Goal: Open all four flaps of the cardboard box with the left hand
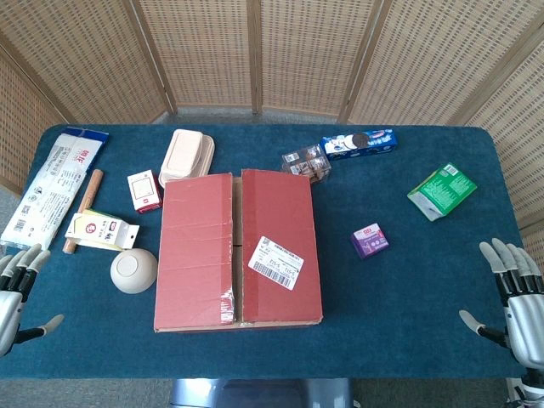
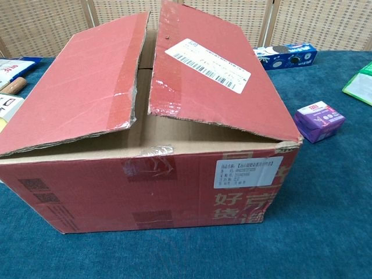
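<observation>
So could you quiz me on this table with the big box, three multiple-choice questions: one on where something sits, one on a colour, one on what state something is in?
1. Where is the small purple box?
A. left of the cardboard box
B. right of the cardboard box
C. on top of it

2. What colour are the top flaps of the cardboard box?
A. red
B. white
C. green

3. How do the two top flaps lie?
A. folded fully outward
B. torn off
C. still down over the box, slightly lifted

Answers:
1 B, the head view shows it to the right, apart from the box.
2 A, both views show red.
3 C, the chest view shows them raised only slightly.
</observation>
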Controlling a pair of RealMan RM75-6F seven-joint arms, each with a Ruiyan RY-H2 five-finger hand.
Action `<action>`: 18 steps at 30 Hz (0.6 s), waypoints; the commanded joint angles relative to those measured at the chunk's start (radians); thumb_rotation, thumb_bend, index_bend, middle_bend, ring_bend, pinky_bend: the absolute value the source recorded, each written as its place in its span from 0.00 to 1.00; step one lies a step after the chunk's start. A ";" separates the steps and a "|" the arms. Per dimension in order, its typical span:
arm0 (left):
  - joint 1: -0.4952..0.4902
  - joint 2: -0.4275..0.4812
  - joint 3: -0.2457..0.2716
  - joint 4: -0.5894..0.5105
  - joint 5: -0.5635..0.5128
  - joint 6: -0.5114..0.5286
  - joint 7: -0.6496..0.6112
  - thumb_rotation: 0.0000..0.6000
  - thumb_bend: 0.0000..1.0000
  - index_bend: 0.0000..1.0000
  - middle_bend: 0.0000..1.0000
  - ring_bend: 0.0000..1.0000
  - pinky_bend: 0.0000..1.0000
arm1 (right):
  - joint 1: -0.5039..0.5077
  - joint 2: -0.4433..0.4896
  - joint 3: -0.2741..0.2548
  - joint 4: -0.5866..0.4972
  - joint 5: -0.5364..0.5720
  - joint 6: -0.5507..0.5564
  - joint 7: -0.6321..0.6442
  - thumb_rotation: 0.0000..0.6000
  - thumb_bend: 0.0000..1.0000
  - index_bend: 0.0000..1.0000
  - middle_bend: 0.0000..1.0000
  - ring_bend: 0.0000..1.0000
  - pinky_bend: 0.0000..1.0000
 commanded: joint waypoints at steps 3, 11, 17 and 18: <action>0.001 -0.001 0.001 0.001 -0.002 -0.001 -0.002 1.00 0.00 0.00 0.00 0.00 0.00 | 0.001 -0.002 -0.003 -0.001 -0.005 -0.005 -0.006 1.00 0.00 0.00 0.00 0.00 0.09; -0.028 -0.003 -0.024 -0.011 0.036 0.008 -0.041 1.00 0.00 0.00 0.00 0.00 0.00 | -0.002 -0.001 -0.006 -0.005 -0.007 -0.002 -0.011 1.00 0.00 0.00 0.00 0.00 0.09; -0.131 -0.013 -0.110 -0.015 0.121 0.011 -0.098 1.00 0.00 0.02 0.00 0.00 0.00 | -0.002 -0.001 -0.005 -0.010 -0.002 -0.005 -0.014 1.00 0.00 0.00 0.00 0.00 0.09; -0.150 -0.008 -0.123 -0.029 0.120 -0.003 -0.097 1.00 0.00 0.02 0.00 0.00 0.00 | -0.002 0.000 -0.004 -0.010 0.001 -0.006 -0.014 1.00 0.00 0.00 0.00 0.00 0.09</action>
